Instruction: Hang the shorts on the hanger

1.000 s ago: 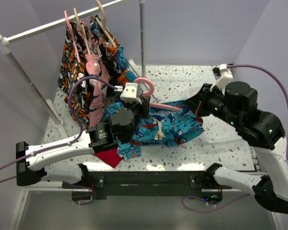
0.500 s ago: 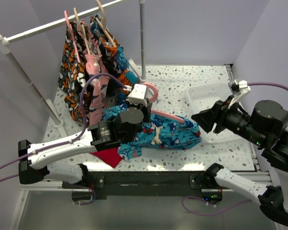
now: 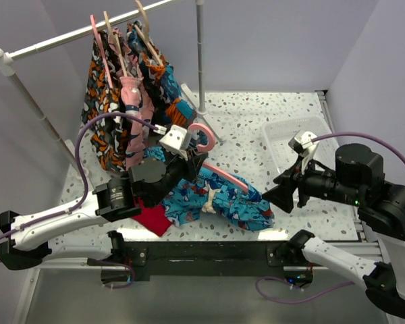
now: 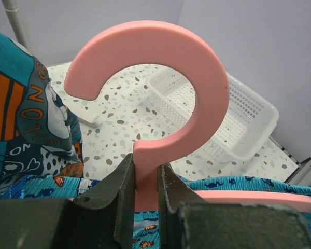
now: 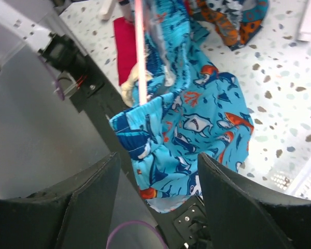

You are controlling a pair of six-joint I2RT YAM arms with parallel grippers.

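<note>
Overhead, left-wrist and right-wrist views of a two-arm rig at a speckled bench (image 3: 256, 111). The left hand (image 4: 145, 179), centre-left in the overhead view, is clamped on the salmon-pink hanger (image 4: 197, 67): both dark fingers (image 4: 116, 189) press against the straight stem just below the curved hook, which stands upright in the middle of the left-wrist frame. From there a thin pink bar of the hanger slants toward the lower right across the blue printed shorts (image 3: 233, 202). The shorts hang bunched from the hanger above the bench, just below the centre of the overhead frame, with the white drawstring (image 3: 210, 200) showing on top. In the right-wrist view the bar runs down from the top of the frame and meets the waistband edge; whether it passes inside the fabric cannot be told. The right hand (image 3: 275, 197), lower right of centre overhead, sits just beside the right end of the shorts with its fingers wide apart, gripping nothing. A red cloth (image 3: 152, 220) lies at the shorts' lower left. A white basket (image 3: 278, 138) sits at the right. Patterned garments (image 3: 104, 94) hang from a rail at the upper left.
</note>
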